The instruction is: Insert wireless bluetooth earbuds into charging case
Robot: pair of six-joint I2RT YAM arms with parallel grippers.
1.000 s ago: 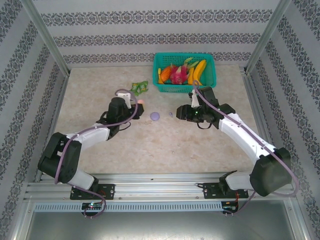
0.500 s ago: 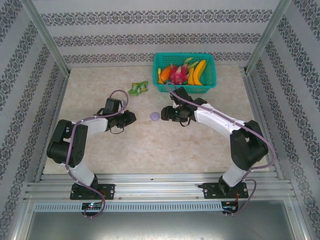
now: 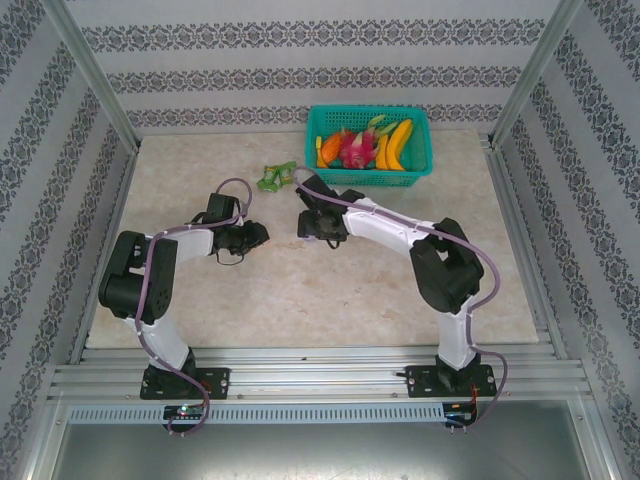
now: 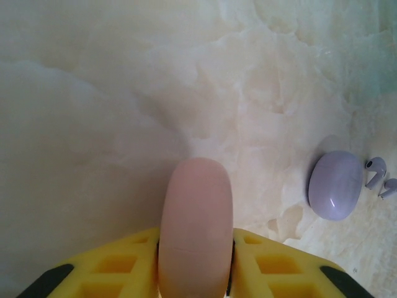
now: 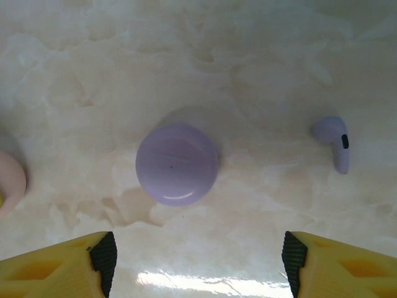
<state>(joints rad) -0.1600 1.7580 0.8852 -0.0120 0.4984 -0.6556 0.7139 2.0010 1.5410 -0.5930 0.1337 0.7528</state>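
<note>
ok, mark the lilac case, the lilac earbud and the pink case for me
lilac case (image 5: 177, 163): right wrist view, centre of its lid.
lilac earbud (image 5: 335, 140): right wrist view, where head meets stem.
pink case (image 4: 196, 217): left wrist view, middle of its visible side.

Both the left arm (image 3: 150, 285) and the right arm (image 3: 440, 262) are built of glossy white link shells joined by bulky black joint housings. Each stands on a black base plate (image 3: 185, 381). A thin mauve cable (image 3: 232, 183) runs in loose loops along each arm. The left gripper (image 4: 195, 234) and the right gripper (image 5: 197, 251) have bright yellow plastic fingers (image 5: 53, 266). These are moulded with shallow rectangular pockets and edged with black pads (image 5: 104, 253) at the inner tips.
</note>
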